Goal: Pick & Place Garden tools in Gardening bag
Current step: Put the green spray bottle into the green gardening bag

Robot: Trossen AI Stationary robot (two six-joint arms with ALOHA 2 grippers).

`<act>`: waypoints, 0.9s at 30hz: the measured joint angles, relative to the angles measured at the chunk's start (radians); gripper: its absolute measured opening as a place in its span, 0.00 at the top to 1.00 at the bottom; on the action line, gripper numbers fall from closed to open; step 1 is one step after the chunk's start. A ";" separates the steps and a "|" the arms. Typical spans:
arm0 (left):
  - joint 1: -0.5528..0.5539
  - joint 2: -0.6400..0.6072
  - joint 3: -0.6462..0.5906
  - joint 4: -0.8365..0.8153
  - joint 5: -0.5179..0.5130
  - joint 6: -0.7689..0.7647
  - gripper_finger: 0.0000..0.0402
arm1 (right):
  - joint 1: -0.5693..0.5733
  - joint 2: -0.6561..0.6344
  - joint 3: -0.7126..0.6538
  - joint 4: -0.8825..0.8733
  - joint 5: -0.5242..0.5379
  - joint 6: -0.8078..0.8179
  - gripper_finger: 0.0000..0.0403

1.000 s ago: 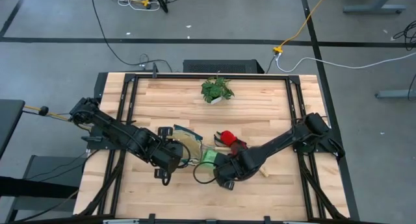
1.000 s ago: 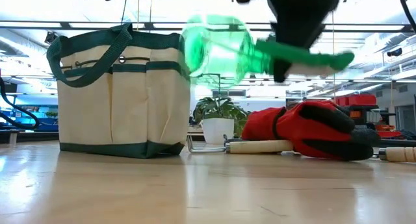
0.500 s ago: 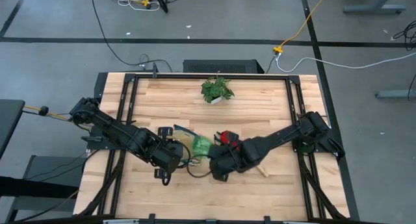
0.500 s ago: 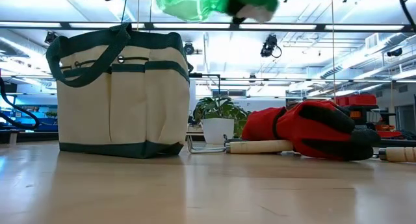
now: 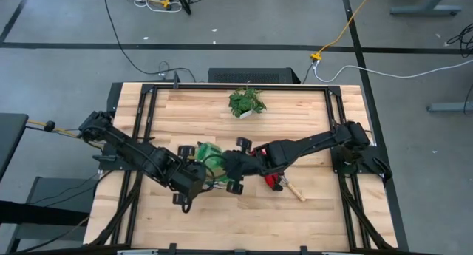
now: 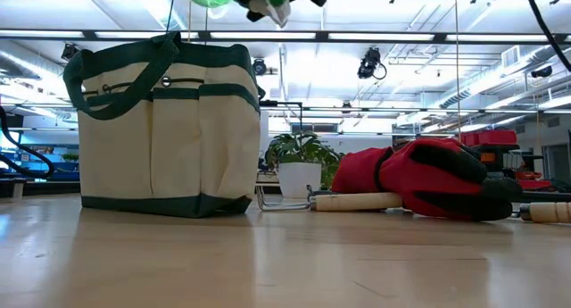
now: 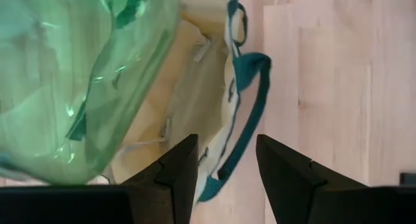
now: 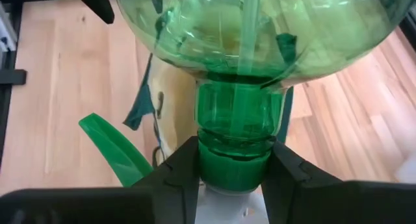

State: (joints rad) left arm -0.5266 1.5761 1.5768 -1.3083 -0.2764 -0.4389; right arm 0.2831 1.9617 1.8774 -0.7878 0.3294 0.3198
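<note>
Right hand (image 8: 229, 175) grips the neck of the green translucent spray bottle (image 5: 209, 156), holding it in the air over the open cream gardening bag (image 6: 165, 129) on the worktop (image 5: 295, 122). Left hand (image 7: 226, 160) hovers beside the bag, fingers parted and empty. Red gloves (image 6: 419, 176) lie by a wooden-handled tool (image 6: 352, 201)

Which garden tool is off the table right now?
The green translucent bottle, clamped by the right gripper above the gardening bag. Red gloves and wooden-handled tool lie on the table.

Green translucent bottle (image 5: 208, 153) hangs above the upright cream bag (image 6: 165, 129); red gloves (image 6: 419, 178) lie beside.
</note>
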 joint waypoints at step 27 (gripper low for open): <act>-0.096 -0.002 0.001 -0.053 -0.088 -0.056 0.59 | -0.120 0.126 0.000 0.315 -0.253 -0.100 0.71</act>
State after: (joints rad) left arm -0.6224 1.5745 1.5773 -1.3613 -0.3639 -0.4946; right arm 0.1635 2.0877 1.8774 -0.4726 0.0766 0.2199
